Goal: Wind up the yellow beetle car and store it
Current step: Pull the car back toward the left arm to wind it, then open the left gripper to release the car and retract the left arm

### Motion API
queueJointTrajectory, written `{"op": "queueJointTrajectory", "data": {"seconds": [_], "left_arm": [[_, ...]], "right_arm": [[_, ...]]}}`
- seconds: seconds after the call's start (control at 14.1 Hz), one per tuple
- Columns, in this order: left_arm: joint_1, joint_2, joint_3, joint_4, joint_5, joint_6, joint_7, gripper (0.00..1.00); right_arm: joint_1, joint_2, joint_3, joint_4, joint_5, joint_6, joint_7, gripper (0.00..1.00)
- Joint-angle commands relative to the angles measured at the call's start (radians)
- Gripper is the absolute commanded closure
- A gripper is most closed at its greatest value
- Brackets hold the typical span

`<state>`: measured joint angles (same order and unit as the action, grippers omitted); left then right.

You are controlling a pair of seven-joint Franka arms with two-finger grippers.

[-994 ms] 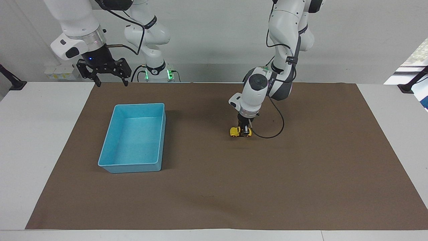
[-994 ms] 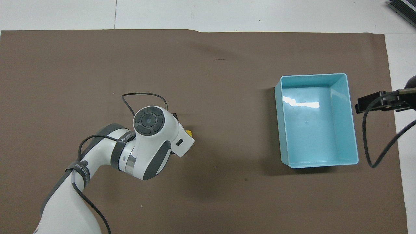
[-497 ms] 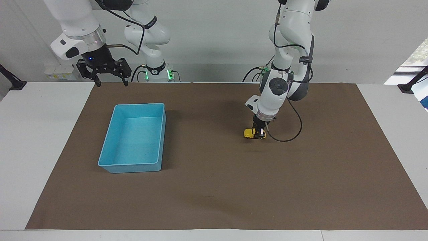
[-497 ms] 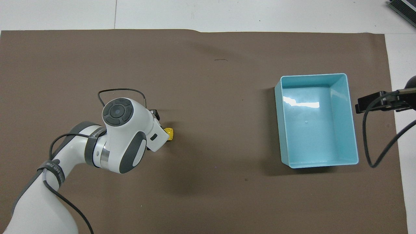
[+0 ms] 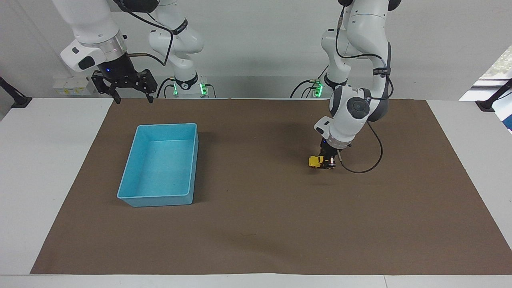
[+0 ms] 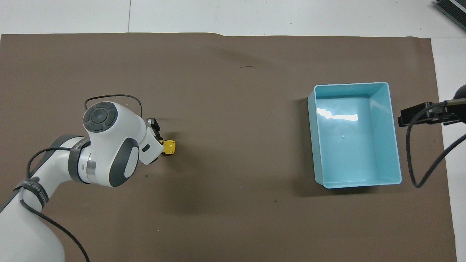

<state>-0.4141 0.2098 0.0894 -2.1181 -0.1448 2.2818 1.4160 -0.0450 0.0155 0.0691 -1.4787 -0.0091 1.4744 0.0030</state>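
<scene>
The left gripper (image 5: pixel 327 161) is clamped on the yellow beetle car (image 5: pixel 316 161), low on the brown mat (image 5: pixel 256 240), well apart from the blue bin (image 5: pixel 160 164). The right gripper (image 5: pixel 132 96) waits with fingers spread, near the bin.

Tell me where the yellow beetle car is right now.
The yellow beetle car sits low on the brown mat, gripped by the left gripper, toward the left arm's end of the table, well apart from the blue bin.
</scene>
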Motion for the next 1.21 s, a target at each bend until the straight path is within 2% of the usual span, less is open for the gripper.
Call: {"op": "queueJointTrajectory", "data": {"seconds": [0.0,0.14,0.21,0.28,0.35,0.57,0.71,0.85,1.06,1.14], "left_arm": [[0.043,0.039,0.003,-0.019,-0.009,0.031,0.054,1.00],[0.041,0.037,0.004,-0.017,-0.009,0.024,0.046,0.99],[0.038,0.033,0.004,-0.013,-0.007,0.021,0.041,0.69],[0.029,0.028,0.006,-0.007,-0.002,0.013,0.041,0.24],[0.028,0.014,0.007,-0.002,0.004,0.005,0.031,0.15],[0.040,-0.049,0.012,0.024,0.011,-0.077,-0.064,0.11],[0.044,-0.050,0.016,0.081,0.016,-0.142,-0.138,0.09],[0.044,-0.073,0.041,0.096,0.031,-0.148,-0.246,0.08],[0.044,-0.075,0.043,0.122,0.120,-0.143,-0.569,0.08],[0.044,-0.070,0.041,0.144,0.167,-0.146,-0.706,0.03]], "right_arm": [[-0.009,-0.011,0.001,-0.008,0.017,0.010,0.011,0.00],[-0.009,-0.011,0.001,-0.008,0.017,0.010,0.011,0.00],[-0.009,-0.011,0.001,-0.009,0.017,0.010,0.009,0.00],[-0.009,-0.011,0.001,-0.008,0.017,0.010,0.009,0.00],[-0.009,-0.011,0.001,-0.008,0.017,0.010,0.011,0.00],[-0.009,-0.011,0.001,-0.008,0.017,0.010,0.011,0.00],[-0.009,-0.011,0.001,-0.009,0.017,0.010,0.011,0.00],[-0.009,-0.011,0.001,-0.008,0.017,0.010,0.009,0.00],[-0.009,-0.011,0.001,-0.008,0.017,0.010,0.011,0.00],[-0.009,-0.011,0.001,-0.008,0.017,0.010,0.011,0.00]]}}
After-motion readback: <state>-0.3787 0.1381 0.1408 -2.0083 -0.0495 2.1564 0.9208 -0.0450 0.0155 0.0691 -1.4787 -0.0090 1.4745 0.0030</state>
